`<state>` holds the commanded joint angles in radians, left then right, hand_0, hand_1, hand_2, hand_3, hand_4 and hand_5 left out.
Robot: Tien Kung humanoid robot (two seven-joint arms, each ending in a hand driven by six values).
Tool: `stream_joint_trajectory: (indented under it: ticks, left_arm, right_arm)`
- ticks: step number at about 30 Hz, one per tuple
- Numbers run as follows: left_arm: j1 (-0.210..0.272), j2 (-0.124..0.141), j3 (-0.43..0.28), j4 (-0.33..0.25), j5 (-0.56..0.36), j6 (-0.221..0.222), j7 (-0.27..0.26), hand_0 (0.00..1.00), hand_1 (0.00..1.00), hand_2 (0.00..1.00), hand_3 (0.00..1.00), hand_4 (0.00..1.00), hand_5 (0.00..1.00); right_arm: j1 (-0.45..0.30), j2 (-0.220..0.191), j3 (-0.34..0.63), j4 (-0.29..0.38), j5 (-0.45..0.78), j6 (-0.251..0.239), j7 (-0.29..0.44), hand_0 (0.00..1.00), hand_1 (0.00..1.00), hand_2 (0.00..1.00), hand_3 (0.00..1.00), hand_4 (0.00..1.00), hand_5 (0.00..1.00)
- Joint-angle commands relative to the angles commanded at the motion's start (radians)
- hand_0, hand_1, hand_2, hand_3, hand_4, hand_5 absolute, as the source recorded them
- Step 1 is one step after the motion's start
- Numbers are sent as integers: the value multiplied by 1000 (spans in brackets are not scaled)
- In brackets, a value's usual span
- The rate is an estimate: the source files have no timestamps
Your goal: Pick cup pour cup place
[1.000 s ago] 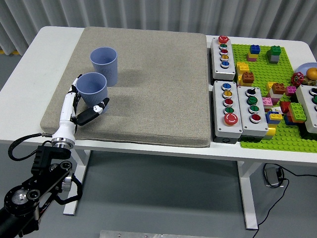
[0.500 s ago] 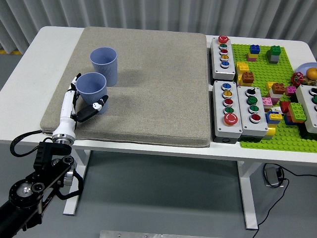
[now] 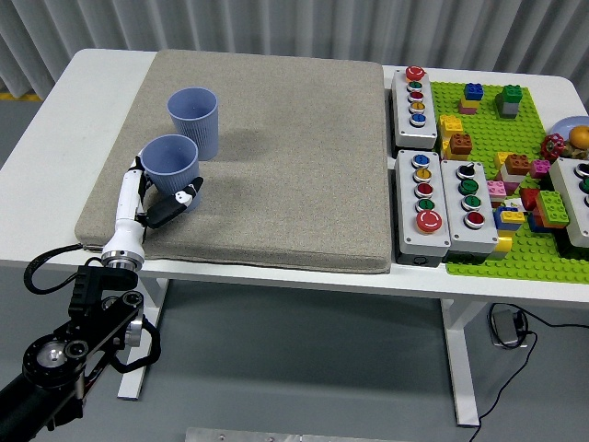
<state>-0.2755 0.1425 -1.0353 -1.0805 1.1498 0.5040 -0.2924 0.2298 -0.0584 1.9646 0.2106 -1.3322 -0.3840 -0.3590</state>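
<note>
The near blue cup [image 3: 170, 164] stands upright on the grey mat [image 3: 276, 157], just before a second blue cup [image 3: 194, 120]. The left hand [image 3: 152, 198] wraps its fingers [image 3: 175, 206] around the near cup's base, above the mat.

A mat [image 3: 276, 157] covers the left and middle of the surface [image 3: 74, 101], bearing two cups at its left: the near cup [image 3: 170, 166] just before the far cup [image 3: 194, 120]. Right of the mat stand three button boxes [image 3: 433, 152], with a brick baseplate [image 3: 515, 184] further right.
</note>
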Motion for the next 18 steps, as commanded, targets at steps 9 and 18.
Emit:
stream_joint_trajectory:
  ticks: [9,18]
  left_arm:
    - [-1,-5,-2,12,-17,22,-5,683,626,641,652,849,262]
    - [0,-7,3,6,-24,48,-14,638,575,588,564,823,242]
  right_arm:
    - [2,1,2,0,-2,-1,-2,670,550,496,542,33,393]
    - [2,1,2,0,-2,-1,-2,670,550,496,542,34,394]
